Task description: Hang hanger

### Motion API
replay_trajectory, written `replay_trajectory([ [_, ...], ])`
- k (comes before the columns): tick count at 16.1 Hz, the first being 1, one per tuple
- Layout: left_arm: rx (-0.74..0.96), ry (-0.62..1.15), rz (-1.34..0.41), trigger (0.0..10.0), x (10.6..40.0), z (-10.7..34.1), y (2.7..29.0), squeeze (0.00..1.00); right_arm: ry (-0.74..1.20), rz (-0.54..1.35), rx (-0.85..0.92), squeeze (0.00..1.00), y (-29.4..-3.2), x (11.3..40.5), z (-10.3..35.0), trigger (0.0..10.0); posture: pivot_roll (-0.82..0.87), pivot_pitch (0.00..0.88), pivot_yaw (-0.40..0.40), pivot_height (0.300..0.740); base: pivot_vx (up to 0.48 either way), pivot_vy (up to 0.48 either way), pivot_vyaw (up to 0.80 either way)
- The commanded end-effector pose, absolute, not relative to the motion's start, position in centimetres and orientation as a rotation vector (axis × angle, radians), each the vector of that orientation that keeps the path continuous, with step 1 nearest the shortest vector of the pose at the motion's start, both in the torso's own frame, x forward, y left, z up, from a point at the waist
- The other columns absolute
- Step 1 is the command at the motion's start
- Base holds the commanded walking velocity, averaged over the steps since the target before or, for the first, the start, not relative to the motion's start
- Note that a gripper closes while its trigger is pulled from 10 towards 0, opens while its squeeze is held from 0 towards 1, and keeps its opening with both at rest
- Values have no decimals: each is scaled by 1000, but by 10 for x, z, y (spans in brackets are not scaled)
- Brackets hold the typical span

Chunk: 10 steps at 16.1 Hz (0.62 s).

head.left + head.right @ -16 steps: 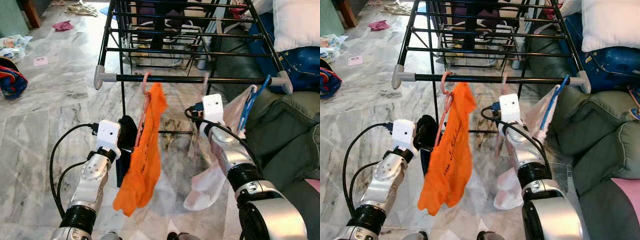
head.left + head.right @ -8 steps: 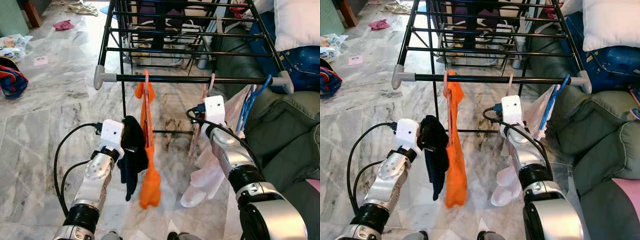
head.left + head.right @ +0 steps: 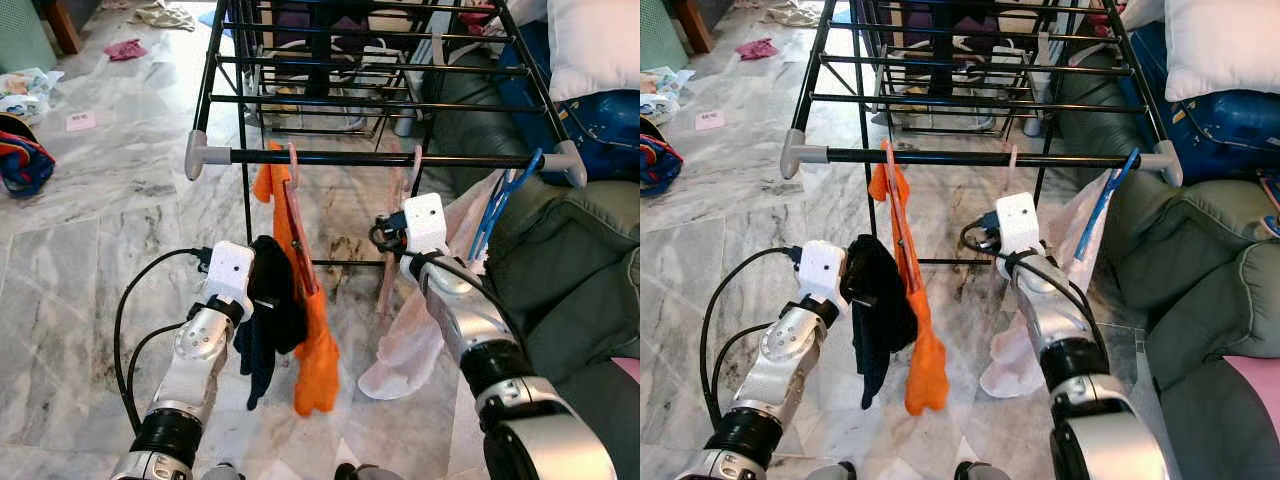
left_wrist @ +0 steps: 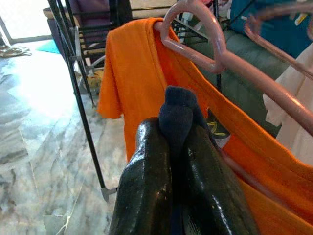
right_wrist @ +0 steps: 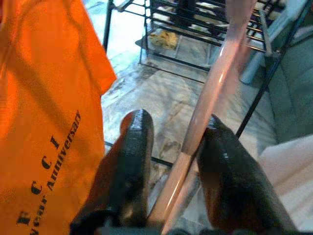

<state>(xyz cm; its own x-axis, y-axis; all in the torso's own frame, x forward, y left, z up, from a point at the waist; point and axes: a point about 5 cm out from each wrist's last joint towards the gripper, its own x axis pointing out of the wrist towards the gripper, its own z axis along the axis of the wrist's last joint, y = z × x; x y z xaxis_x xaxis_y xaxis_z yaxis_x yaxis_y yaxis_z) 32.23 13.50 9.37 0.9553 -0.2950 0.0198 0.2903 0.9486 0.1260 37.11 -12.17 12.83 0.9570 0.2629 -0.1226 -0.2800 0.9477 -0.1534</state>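
While the left gripper (image 4: 178,142) pinches a dark navy cloth (image 3: 268,310) between closed fingers, the right gripper (image 5: 171,161) stands apart around a pink hanger (image 5: 210,98) shaft. Beside the cloth, an orange shirt (image 3: 305,300) on another pink hanger (image 4: 205,44) hangs from the drying rack (image 3: 330,157) front bar. A pale garment (image 3: 410,345) hangs by the right arm, marble floor (image 3: 90,250) below.
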Motion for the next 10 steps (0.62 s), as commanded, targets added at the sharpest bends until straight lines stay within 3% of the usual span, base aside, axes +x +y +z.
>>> replay_trajectory([
  [1, 125, -48, -300, 10000, 324, 97, 132, 0, 134, 293, -183, 1000, -123, 366, 118, 10000, 36, 175, -49, 740, 0, 0, 0],
  [10, 123, -44, -305, 10000, 326, 97, 128, 0, 112, 244, -258, 1000, -151, 351, 122, 10000, 16, 172, -39, 740, 0, 0, 0],
])
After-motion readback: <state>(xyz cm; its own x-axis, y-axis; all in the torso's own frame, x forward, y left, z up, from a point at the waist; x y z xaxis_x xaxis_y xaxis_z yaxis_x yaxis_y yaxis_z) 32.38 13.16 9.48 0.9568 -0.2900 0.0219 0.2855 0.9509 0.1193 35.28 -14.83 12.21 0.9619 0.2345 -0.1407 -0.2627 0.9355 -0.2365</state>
